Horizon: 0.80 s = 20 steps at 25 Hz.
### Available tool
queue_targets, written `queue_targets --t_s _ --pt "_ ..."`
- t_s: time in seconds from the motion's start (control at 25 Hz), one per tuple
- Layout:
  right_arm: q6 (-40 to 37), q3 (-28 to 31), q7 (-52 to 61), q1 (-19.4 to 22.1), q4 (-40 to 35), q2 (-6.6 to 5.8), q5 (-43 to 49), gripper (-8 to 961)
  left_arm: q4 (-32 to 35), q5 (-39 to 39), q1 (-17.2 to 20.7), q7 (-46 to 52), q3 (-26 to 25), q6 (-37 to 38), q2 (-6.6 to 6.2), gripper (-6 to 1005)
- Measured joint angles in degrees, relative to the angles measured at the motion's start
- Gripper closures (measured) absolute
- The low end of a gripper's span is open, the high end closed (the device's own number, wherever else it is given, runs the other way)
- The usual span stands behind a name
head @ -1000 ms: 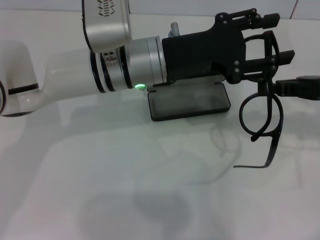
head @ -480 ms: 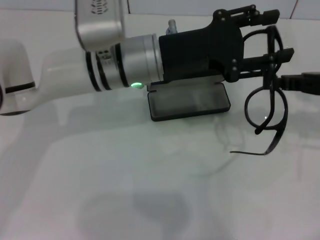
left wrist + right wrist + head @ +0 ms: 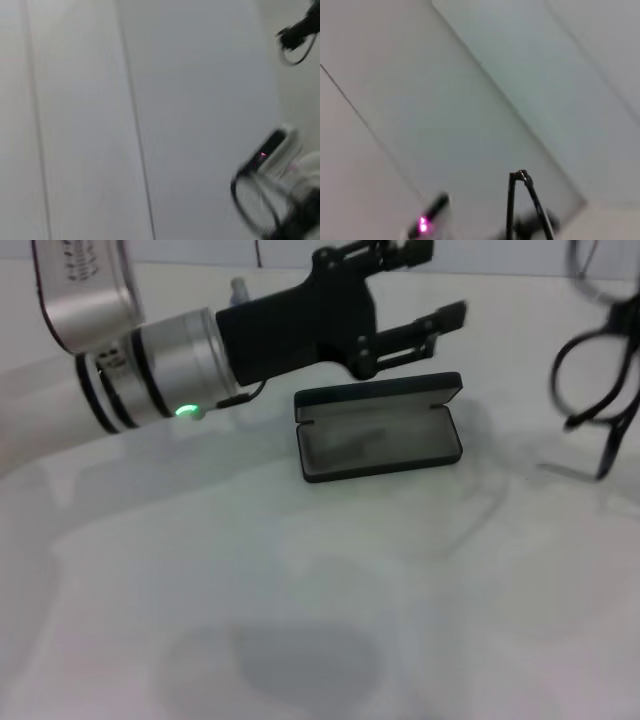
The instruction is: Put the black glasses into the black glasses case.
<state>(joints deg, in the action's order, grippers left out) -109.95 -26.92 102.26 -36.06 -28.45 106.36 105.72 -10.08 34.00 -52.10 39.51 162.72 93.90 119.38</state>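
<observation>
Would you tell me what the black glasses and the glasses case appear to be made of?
The black glasses look like thin glossy plastic, judging by the slim dark frame and clear lenses, though coated metal is possible. The black glasses case, lying open on the white table, seems a rigid shell, plastic or leatherette over a hard core, with a dull grey, fabric-like lining.

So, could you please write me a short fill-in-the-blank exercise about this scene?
1. The black glasses case lies on the table with its lid ____.
2. The black glasses hang at the head view's far ____ edge.
3. The left gripper, behind the case, has its jaws ____.

Missing words: open; right; open
</observation>
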Motion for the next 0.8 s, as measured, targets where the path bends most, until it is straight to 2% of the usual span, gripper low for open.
queue_targets --t_s 0.16,0.4,0.44,0.48,0.6,0.8 --pt "0.5 0.9 -1.9 1.9 -2.0 0.73 -7.7 861 -0.3 -5.7 0.0 1.0 0.2 -0.7 -0.09 299" --pt "3.2 0.7 -5.1 0.7 -2.1 2.54 -13.2 861 2.2 -17.0 -2.9 0.7 0.2 -0.4 0.31 299" --pt "4.5 0.7 -5.9 0.4 -2.1 3.05 -13.6 861 3.2 -17.7 -3.3 0.7 0.2 -0.3 0.31 299" --pt "4.5 0.7 -5.9 0.4 -2.1 3.05 -13.6 860 4.2 -18.4 -3.8 0.6 0.2 -0.2 0.30 299" --pt "10.5 -0.7 -9.5 -0.8 -2.1 5.31 -14.0 860 5.7 -19.0 -4.7 0.1 0.2 0.6 0.27 299" --pt "12.6 -4.3 -11.9 -1.1 -1.4 6.74 -13.9 860 6.0 -18.5 -4.9 -0.9 -0.3 3.0 0.19 299"
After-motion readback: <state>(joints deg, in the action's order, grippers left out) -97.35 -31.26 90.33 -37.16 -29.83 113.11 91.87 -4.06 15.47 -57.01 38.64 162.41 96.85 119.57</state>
